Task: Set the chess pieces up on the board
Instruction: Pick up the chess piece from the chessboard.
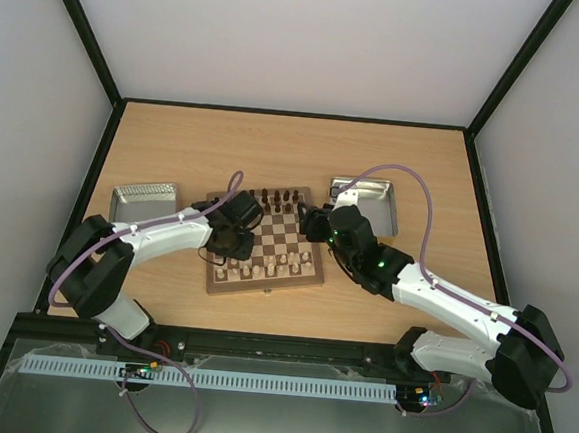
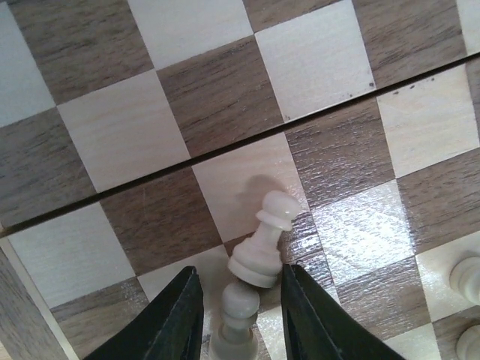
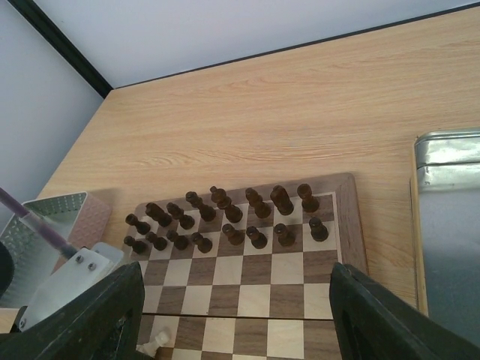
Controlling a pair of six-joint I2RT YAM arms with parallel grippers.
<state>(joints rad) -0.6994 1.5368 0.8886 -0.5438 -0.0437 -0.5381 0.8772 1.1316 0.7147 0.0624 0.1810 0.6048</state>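
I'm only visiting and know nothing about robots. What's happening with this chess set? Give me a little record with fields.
board: chessboard mid-table
tins: left tin and right tin, one on each side of the board
dark pieces: dark pieces standing in two rows along the far edge
pale pieces: pale pieces, several on the near rows
left pincer: left pincer low over the board, jaws either side of a leaning pawn and an upright pawn; grip unclear
right pincer: right pincer by the board's right edge, jaws wide, holding nothing
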